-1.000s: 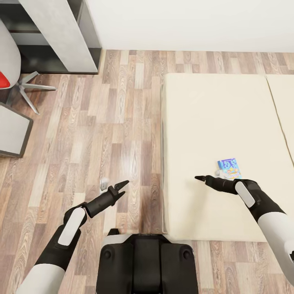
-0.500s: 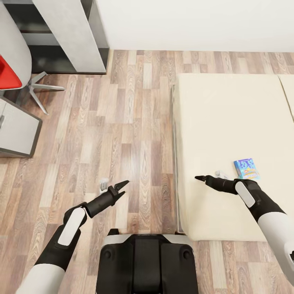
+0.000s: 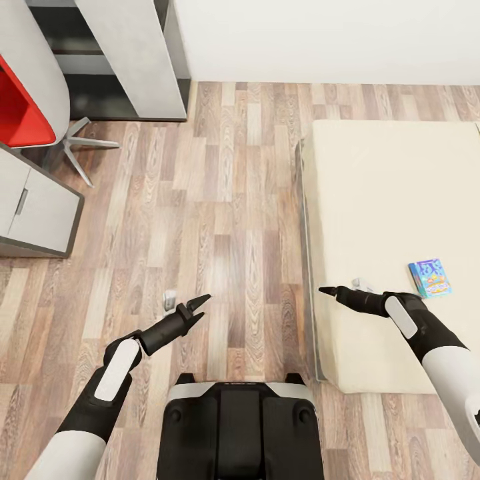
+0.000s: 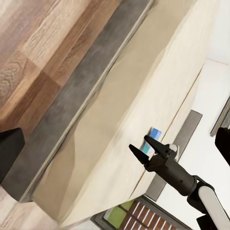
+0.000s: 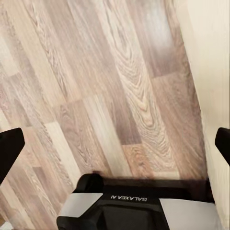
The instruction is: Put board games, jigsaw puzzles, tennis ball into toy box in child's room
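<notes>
Board game (image 3: 430, 278), a small blue box, lay flat on the bed (image 3: 373, 200) right of the right tool (image 3: 328, 291); light, stiff card, best pinched across its edges; both tools, left (image 3: 202, 303) too, stood apart, empty.

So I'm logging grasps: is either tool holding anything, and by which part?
Nothing is held. Both the left tool and right tool are open and empty; the blue board game lies untouched on the bed.

A red chair (image 3: 23, 110) on a grey star base stands on the wood floor (image 3: 200, 213) before grey shelving (image 3: 127, 60), probably open-fronted.
</notes>
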Motion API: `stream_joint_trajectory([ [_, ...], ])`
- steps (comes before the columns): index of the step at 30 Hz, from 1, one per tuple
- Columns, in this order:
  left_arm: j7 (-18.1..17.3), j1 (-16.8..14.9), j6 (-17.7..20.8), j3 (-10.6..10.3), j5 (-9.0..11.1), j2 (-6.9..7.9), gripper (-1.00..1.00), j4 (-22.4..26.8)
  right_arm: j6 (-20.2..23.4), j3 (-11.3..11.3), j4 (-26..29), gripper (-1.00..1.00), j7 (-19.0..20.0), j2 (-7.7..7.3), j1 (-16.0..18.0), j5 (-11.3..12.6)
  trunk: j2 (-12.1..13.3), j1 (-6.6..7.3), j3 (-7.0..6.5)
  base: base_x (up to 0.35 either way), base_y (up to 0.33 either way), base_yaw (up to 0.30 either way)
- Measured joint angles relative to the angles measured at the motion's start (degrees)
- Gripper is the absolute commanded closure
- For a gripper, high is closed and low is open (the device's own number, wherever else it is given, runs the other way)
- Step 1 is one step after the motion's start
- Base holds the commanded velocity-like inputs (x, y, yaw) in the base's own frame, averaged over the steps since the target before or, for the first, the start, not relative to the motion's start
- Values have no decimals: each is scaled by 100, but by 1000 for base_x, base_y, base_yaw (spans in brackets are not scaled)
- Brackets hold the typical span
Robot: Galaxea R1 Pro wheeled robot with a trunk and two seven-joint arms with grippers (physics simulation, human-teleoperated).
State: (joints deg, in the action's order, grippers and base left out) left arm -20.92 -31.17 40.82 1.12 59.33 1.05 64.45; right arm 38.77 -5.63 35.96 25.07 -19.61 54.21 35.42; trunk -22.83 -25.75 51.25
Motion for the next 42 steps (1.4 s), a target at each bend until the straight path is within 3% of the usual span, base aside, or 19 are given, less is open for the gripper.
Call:
stream_joint_trajectory([
  [9,-1,0,1,-1,0,1,-100,0,-1,-1,63,-100,1,-45,-1,-6,0,0,0,0,288,-59],
  [24,-2,0,-1,0,-8,1,-100,-3,-2,9,75,-100,-76,-346,239,-4,0,0,0,0,178,-252],
  [30,4,-1,-1,0,-9,1,-100,-2,-16,13,38,-100,-459,-628,674,3,-1,0,-1,0,26,-280],
  [36,4,-2,-1,-4,5,-3,-100,32,-213,22,-82,-100,-769,-1027,1254,8,0,0,-1,0,7,-279],
  [37,0,1,2,0,42,-7,-100,122,-401,97,-131,-100,-834,-1202,1462,3,-1,-1,-1,0,2,-229],
  [42,4,24,5,-5,53,-7,-100,350,-549,175,-125,-100,-859,-1321,1552,4,0,0,0,0,1,-110],
])
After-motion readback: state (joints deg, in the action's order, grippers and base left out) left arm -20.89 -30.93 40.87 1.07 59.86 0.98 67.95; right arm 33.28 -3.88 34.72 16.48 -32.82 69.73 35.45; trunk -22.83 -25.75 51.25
